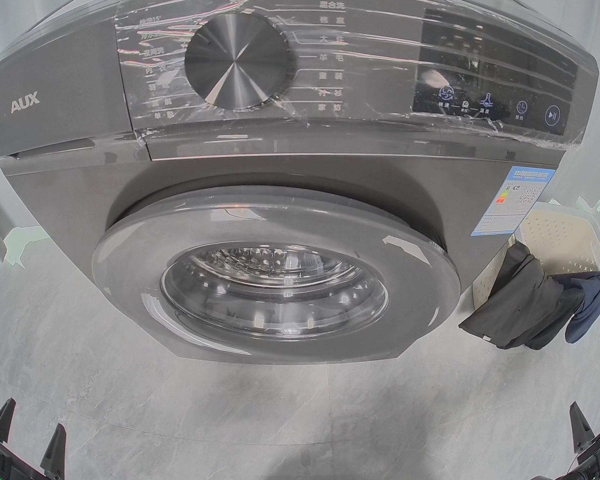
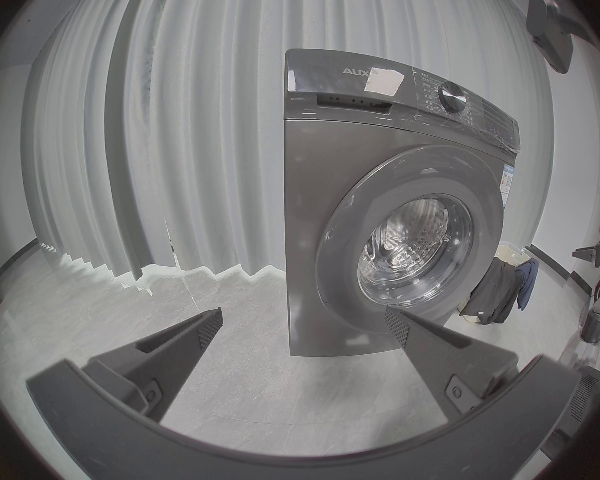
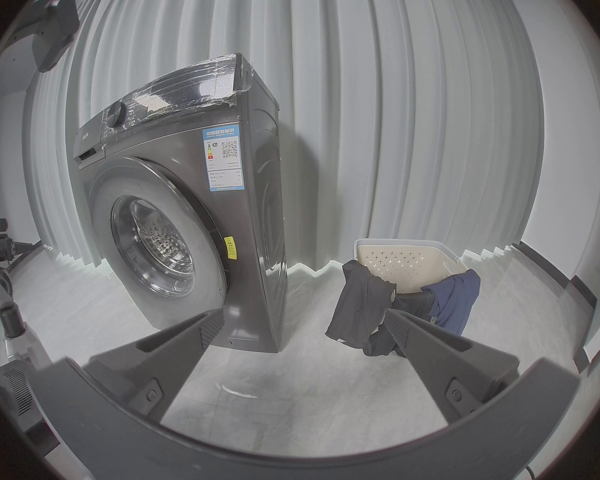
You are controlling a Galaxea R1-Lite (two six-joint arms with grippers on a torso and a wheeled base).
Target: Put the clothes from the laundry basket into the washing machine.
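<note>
While both arms are hanging low at the near edge of the head view, the left end effector (image 1: pixel 33 420) is gaping wide and gripping nothing, and the right end effector (image 1: pixel 593 396) is doing likewise on the other side. Pale grey floor (image 1: pixel 260 408) is stretching out ahead of them. Beyond it the washing machine (image 1: pixel 280 181) is standing on that floor, its round glass door (image 1: pixel 273 288) sitting shut against the front. Just beside the machine, on its right, the cream laundry basket (image 1: pixel 567 235) is resting on the floor. A dark grey garment (image 1: pixel 523 301) is draping over the basket's near rim and hanging down outside. A navy garment (image 1: pixel 590 301) is hanging over the rim next to it, touching it. Farthest back, a pleated white curtain (image 3: pixel 413 101) is covering the wall behind machine and basket.
</note>
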